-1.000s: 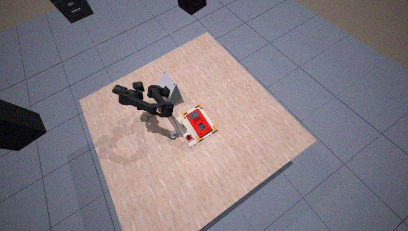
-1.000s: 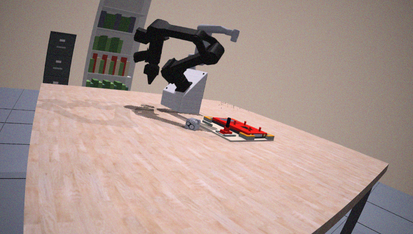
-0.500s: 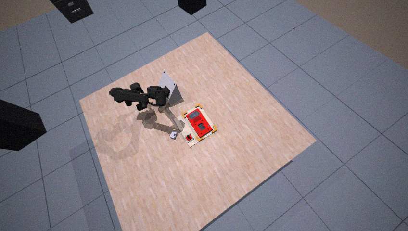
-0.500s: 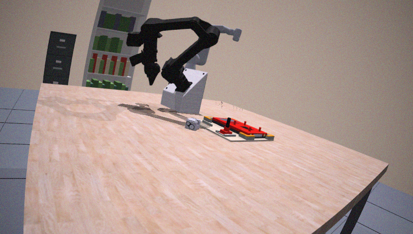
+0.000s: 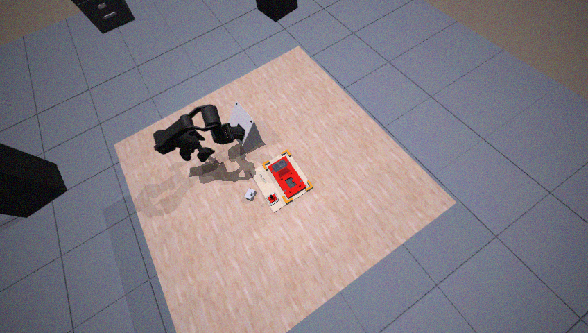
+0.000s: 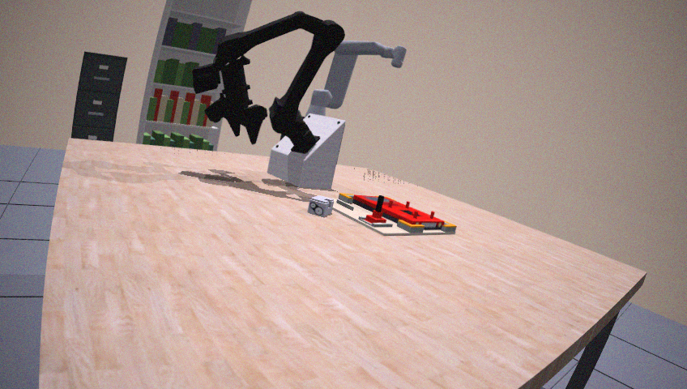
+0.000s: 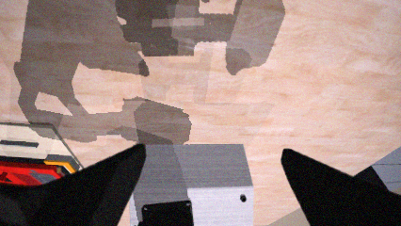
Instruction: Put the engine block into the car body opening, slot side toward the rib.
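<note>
The engine block (image 5: 250,194) (image 6: 320,206) is a small light grey block. It lies on the table beside the cream board, with round marks on the side facing the exterior camera. The red car body (image 5: 292,173) (image 6: 424,216) (image 7: 14,168) lies on the board between orange-topped corner pieces. A dark opening (image 5: 290,182) shows in it; the rib and the block's slot cannot be made out surely. My gripper (image 5: 195,157) (image 6: 245,138) (image 7: 214,153) is open and empty, high above the table, away from the block and car body. The block is not visible in the wrist view.
The cream board (image 5: 263,187) (image 6: 394,231) (image 7: 19,134) also bears a red piece (image 5: 272,198) (image 6: 376,218) with an upright black knob. The arm's grey base (image 5: 255,138) (image 6: 313,168) (image 7: 221,202) stands behind the board. A grey arm (image 6: 341,77) shows behind it.
</note>
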Tool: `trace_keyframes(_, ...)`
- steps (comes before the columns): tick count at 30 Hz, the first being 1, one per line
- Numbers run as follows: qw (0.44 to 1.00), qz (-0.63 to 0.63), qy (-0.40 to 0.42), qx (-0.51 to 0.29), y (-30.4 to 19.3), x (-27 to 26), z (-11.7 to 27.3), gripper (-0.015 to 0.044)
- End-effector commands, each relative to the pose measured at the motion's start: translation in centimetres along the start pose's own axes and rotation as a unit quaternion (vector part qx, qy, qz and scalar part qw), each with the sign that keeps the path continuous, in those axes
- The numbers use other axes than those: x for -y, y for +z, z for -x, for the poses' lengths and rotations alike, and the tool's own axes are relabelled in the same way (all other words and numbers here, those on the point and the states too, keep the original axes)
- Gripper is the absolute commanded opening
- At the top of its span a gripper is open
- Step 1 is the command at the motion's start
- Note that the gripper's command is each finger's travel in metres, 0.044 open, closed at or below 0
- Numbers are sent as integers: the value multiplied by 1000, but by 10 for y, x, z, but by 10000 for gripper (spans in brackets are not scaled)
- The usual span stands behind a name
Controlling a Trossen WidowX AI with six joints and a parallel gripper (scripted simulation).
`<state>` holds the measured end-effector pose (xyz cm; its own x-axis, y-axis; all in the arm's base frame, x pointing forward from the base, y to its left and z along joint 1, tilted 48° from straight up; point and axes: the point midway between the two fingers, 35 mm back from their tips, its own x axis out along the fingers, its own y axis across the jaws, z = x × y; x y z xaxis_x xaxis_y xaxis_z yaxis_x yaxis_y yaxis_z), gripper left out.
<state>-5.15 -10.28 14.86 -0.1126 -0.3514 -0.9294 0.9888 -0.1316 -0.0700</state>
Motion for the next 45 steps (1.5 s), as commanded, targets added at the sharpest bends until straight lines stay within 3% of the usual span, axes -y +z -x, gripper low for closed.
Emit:
trace_keyframes(1,999,47,1,-14,9,-2,0,440)
trace_keyframes(25,922,381,-8,-61,60,-69,-15,440)
trace_keyframes(45,775,627,-75,-24,63,-173,-19,440)
